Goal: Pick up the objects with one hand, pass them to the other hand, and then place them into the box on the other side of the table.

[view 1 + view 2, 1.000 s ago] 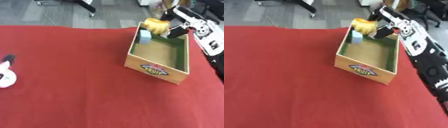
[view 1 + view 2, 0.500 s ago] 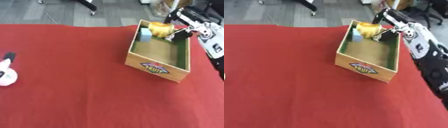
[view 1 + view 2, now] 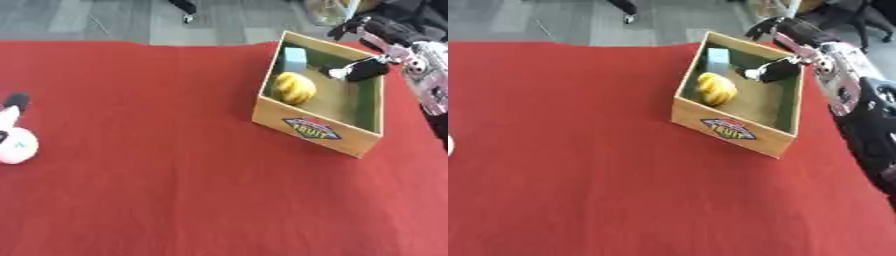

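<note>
A wooden box point(image 3: 317, 131) with a green inside and a fruit label stands at the right of the red table. Inside it, against the left wall, lies a yellow rounded object point(image 3: 295, 87). A light blue block point(image 3: 295, 57) stands in the box's far left corner. My right hand point(image 3: 805, 42) hangs over the far right part of the box, open, its thumb point(image 3: 768, 71) pointing down into the box and apart from the yellow object. My left hand, white with a black tip, hovers at the picture's left edge.
The red cloth point(image 3: 149, 175) covers the whole table. Grey floor and chair legs point(image 3: 185, 7) show beyond the far edge. My right forearm point(image 3: 868, 120) runs along the table's right side.
My right hand held the yellow object over the box's far end; it has let go, and the object now lies inside the box. The hand has opened.
</note>
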`<state>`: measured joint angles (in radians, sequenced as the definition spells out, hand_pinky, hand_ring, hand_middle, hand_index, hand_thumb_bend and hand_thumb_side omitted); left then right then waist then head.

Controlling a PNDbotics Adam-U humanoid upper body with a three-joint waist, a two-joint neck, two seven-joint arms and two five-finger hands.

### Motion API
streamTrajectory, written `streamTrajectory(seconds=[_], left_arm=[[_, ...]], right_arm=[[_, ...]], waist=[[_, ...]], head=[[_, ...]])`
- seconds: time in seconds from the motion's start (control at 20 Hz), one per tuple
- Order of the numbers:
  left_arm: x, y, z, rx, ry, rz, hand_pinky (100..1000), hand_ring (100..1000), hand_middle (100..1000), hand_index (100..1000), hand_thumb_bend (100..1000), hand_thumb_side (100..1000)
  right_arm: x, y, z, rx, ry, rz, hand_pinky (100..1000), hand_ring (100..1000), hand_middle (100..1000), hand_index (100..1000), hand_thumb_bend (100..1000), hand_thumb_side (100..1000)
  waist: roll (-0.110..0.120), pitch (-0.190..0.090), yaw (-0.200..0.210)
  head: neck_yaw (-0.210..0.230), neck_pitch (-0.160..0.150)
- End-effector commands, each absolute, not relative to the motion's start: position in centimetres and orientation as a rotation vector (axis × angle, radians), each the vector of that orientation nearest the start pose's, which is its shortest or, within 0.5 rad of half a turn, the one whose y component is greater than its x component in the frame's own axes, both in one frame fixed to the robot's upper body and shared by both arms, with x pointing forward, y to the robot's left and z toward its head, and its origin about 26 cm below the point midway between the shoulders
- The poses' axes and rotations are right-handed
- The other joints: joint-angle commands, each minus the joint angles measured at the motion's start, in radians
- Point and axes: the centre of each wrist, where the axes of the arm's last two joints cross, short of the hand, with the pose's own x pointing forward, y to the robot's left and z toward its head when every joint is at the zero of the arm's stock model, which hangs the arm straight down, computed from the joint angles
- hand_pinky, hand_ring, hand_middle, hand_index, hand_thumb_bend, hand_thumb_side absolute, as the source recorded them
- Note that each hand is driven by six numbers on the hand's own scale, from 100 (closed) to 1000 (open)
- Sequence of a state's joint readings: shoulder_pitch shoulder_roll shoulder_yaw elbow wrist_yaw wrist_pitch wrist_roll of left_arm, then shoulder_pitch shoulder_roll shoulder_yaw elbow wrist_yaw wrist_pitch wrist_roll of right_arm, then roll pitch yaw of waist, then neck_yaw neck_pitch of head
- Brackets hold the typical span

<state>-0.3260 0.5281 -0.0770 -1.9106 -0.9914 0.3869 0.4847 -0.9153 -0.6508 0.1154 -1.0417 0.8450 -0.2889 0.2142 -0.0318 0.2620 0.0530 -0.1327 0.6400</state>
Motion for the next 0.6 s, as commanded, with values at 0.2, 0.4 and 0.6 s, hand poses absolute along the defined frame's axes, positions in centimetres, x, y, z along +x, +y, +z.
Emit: streamTrajectory(seconds=[0.2, 0.4, 0.6], left_arm=[[31.0, 28.3, 21.1, -2.451, 2.563, 0.519, 775, 574, 676, 769, 744, 377], [31.1, 28.4, 21.1, -2.47, 2.56, 0.518, 775, 572, 675, 767, 747, 381], [31.3, 29.0, 21.6, -2.519, 2.559, 0.545, 779, 569, 675, 775, 752, 393]], right_arm=[[44.9, -35.9, 27.2, -1.228, -1.609, 1.346, 890, 948, 727, 864, 442, 507], [44.1, -35.9, 27.7, -1.067, -1.777, 1.138, 888, 962, 668, 828, 405, 100], [42.2, -35.2, 28.9, -0.727, -2.007, 0.836, 900, 984, 642, 800, 100, 276]], waist=[[0.014, -0.027, 0.0], [0.018, -0.025, 0.0], [0.023, -0.023, 0.001]], head=[[0.012, 0.003], [0.032, 0.006], [0.08, 0.017]])
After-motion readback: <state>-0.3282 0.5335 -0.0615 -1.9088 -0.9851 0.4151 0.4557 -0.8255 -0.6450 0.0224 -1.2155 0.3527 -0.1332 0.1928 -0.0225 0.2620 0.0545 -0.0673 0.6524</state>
